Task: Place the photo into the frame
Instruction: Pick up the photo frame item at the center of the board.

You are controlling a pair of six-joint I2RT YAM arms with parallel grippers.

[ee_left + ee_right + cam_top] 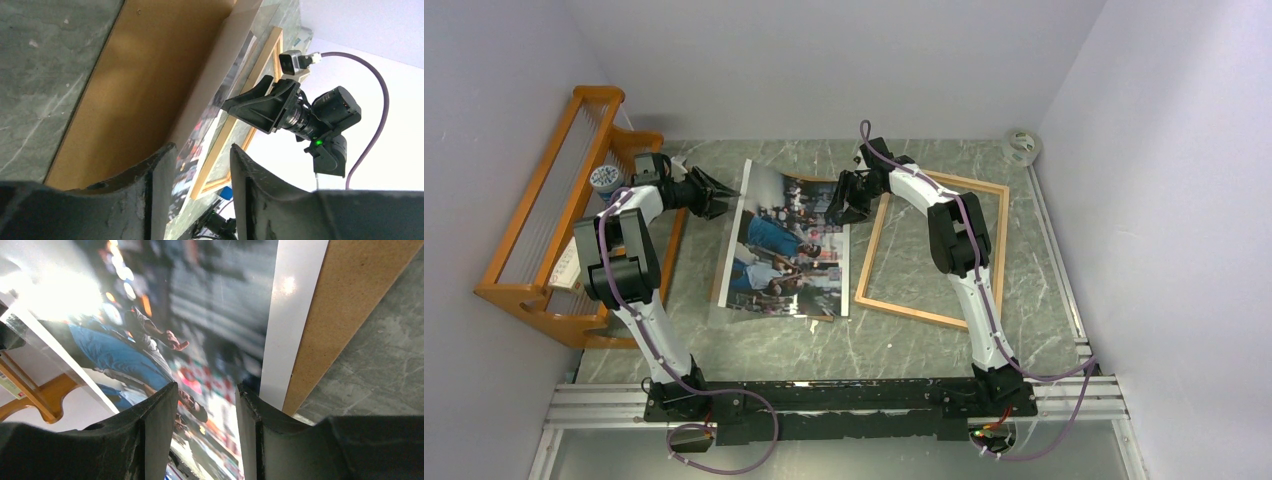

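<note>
The photo [789, 255] lay mid-worktop beside the frame [914, 312], far edge curling; it looked thin, floppy, slick. Left fingers [159, 172] and right fingers [159, 412] stood apart; I'd pinch its white border.

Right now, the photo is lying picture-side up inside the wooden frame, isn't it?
Not quite. The photo is picture-side up, but it lies beside the frame, to the left of it, not inside it. The top view shows this.
</note>
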